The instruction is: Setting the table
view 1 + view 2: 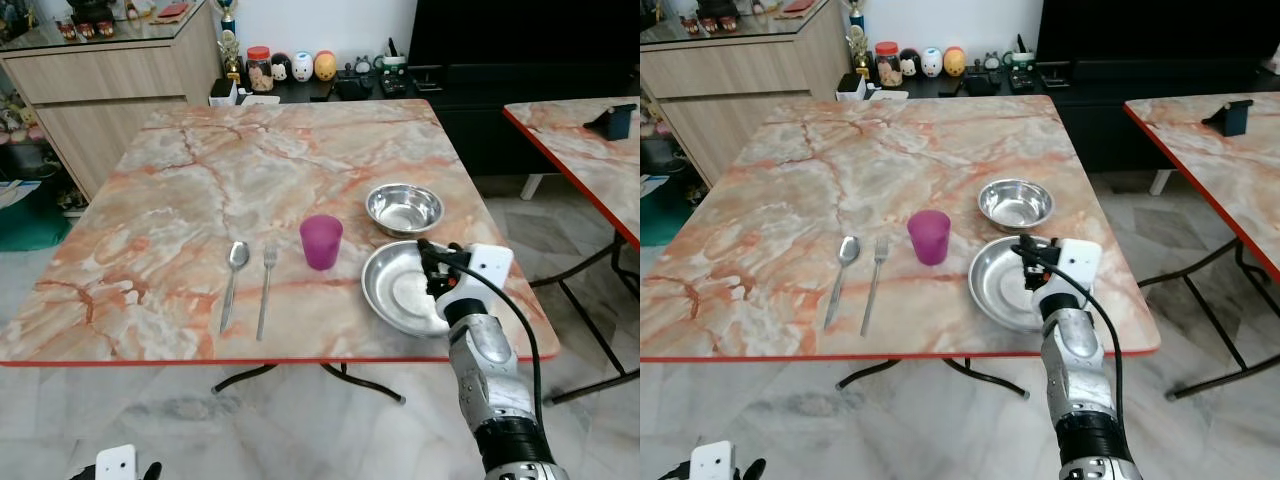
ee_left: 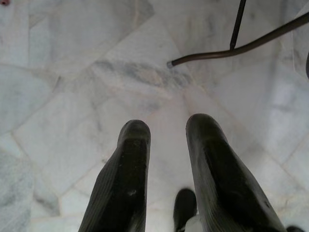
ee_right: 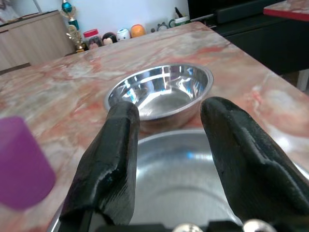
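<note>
While our right gripper (image 1: 432,268) hovers with fingers spread, holding nothing, over the plate (image 1: 392,290), our left gripper (image 2: 166,145) hangs parted above the floor (image 2: 72,72), the bowl (image 1: 404,208) at twelve o'clock of the plate.

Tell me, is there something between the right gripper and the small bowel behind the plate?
Nothing visible is. The right gripper hovers over the plate, fingers apart, and the bowl sits just beyond the plate's far rim. The cup stands off to the left.
</note>
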Motion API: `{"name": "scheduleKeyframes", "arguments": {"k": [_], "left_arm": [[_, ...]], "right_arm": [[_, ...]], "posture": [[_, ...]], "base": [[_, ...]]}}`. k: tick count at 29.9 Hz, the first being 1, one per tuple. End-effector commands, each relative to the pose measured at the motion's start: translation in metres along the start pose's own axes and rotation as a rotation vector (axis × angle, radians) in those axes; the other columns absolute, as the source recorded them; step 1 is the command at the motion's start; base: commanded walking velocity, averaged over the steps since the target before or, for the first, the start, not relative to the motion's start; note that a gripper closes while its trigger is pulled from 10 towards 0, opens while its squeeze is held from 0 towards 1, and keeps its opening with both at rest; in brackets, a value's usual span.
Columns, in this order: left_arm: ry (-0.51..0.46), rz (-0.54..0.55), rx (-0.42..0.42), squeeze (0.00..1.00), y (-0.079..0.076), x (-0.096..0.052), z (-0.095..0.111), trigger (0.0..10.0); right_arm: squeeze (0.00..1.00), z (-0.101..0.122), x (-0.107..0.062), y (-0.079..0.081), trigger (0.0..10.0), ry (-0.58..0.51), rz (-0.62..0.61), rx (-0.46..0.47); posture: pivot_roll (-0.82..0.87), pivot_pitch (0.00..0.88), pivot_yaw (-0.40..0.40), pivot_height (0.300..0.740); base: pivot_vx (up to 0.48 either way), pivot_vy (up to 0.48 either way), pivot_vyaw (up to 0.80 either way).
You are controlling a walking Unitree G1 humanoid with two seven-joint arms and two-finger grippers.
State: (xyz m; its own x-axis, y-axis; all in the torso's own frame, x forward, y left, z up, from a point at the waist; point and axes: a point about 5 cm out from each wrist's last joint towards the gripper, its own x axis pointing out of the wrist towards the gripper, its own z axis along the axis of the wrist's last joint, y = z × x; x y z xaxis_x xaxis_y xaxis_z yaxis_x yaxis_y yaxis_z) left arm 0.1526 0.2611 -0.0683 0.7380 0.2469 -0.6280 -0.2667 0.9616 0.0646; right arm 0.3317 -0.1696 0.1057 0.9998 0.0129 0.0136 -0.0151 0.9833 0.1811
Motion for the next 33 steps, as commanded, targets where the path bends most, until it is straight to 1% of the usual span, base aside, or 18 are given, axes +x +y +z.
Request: {"name": "scheduleKeyframes", "arguments": {"k": [1,5,9,14,15,17,18,19,20,21,22,23,24,26,27,29,30,33], "left_arm": [[-0.008,0.020,0.007,0.00,0.005,0.001,0.004,10.0],[-0.004,0.026,0.001,0.00,0.005,0.003,0.006,10.0],[0.014,0.013,0.005,0.00,0.000,0.001,0.001,10.0],[0.023,-0.002,0.007,0.00,-0.006,0.001,-0.002,10.0],[0.022,-0.006,0.006,0.00,-0.008,0.001,-0.002,10.0],[0.022,-0.010,0.007,0.00,-0.010,0.001,-0.002,10.0],[0.022,-0.010,0.007,0.00,-0.010,0.001,-0.002,10.0],[0.025,-0.016,0.010,0.00,-0.010,0.001,-0.003,10.0],[0.027,-0.021,0.016,0.00,-0.011,0.001,-0.003,10.0],[0.030,-0.025,0.022,0.00,-0.011,0.001,-0.003,10.0],[0.030,-0.025,0.022,0.00,-0.011,0.001,-0.003,10.0],[0.032,-0.027,0.026,0.00,-0.011,0.001,-0.003,10.0],[0.041,-0.035,0.038,0.00,-0.012,0.002,-0.004,10.0],[0.042,-0.037,0.040,0.00,-0.013,0.002,-0.004,10.0],[0.041,-0.040,0.041,0.00,-0.013,0.002,-0.004,10.0],[0.041,-0.040,0.041,0.00,-0.014,0.002,-0.003,10.0],[0.045,-0.048,0.049,0.00,-0.015,0.003,-0.003,10.0],[0.057,-0.069,0.066,0.00,-0.018,0.004,-0.003,10.0]], "right_arm": [[0.00,0.006,0.003,0.005,10.0,-0.018,0.012,0.005],[0.00,0.008,0.002,0.009,10.0,-0.021,0.049,-0.019],[0.00,0.013,-0.001,0.005,10.0,-0.039,0.037,-0.025],[0.00,0.013,-0.009,-0.002,10.0,-0.036,0.007,-0.035],[0.00,0.013,-0.015,-0.006,10.0,-0.028,-0.007,-0.047],[0.00,0.014,-0.024,-0.013,10.0,-0.026,-0.027,-0.051],[0.00,0.014,-0.024,-0.013,10.0,-0.026,-0.027,-0.051],[0.00,0.016,-0.030,-0.018,10.0,-0.021,-0.047,-0.055],[0.13,0.018,-0.036,-0.024,10.0,-0.010,-0.082,-0.051],[1.00,0.017,-0.042,-0.031,10.0,0.020,-0.124,-0.067],[1.00,0.017,-0.042,-0.031,10.0,0.020,-0.124,-0.067],[1.00,0.016,-0.045,-0.035,10.0,0.042,-0.152,-0.079],[1.00,0.015,-0.054,-0.039,10.0,0.066,-0.188,-0.082],[1.00,0.015,-0.057,-0.039,10.0,0.079,-0.189,-0.098],[1.00,0.014,-0.062,-0.042,10.0,0.098,-0.199,-0.118],[1.00,0.014,-0.063,-0.043,10.0,0.101,-0.207,-0.119],[1.00,0.016,-0.064,-0.049,10.0,0.098,-0.241,-0.098],[0.98,0.017,-0.063,-0.056,10.0,0.120,-0.286,-0.093]], "posture": [[0.04,0.000,0.011,0.732],[0.04,0.000,0.004,0.732],[0.00,0.000,0.018,0.732],[-0.01,0.000,0.019,0.732],[-0.01,0.000,0.018,0.732],[-0.02,0.000,0.020,0.732],[-0.02,0.000,0.020,0.732],[-0.03,0.000,0.021,0.732],[-0.04,0.000,0.023,0.732],[-0.04,0.000,0.024,0.732],[-0.04,0.000,0.024,0.732],[-0.05,0.000,0.025,0.732],[-0.05,0.000,0.025,0.732],[-0.05,0.000,0.026,0.732],[-0.06,0.000,0.026,0.732],[-0.06,0.000,0.026,0.732],[-0.06,0.000,0.028,0.732],[-0.05,0.000,0.016,0.732]], "base": [[0.000,0.000,0.00],[0.000,0.000,0.00],[0.000,0.000,0.00],[0.000,0.000,0.00],[0.000,0.000,0.00],[0.000,0.000,0.00],[0.000,0.000,0.00],[0.000,0.000,0.00],[0.000,0.000,0.00],[0.000,0.000,0.00],[0.000,0.000,0.00],[0.000,0.000,0.00],[0.000,0.000,0.00],[0.000,0.000,0.00],[0.000,0.000,0.00],[0.000,0.000,0.00],[0.000,0.000,0.00],[0.000,0.000,0.00]]}}
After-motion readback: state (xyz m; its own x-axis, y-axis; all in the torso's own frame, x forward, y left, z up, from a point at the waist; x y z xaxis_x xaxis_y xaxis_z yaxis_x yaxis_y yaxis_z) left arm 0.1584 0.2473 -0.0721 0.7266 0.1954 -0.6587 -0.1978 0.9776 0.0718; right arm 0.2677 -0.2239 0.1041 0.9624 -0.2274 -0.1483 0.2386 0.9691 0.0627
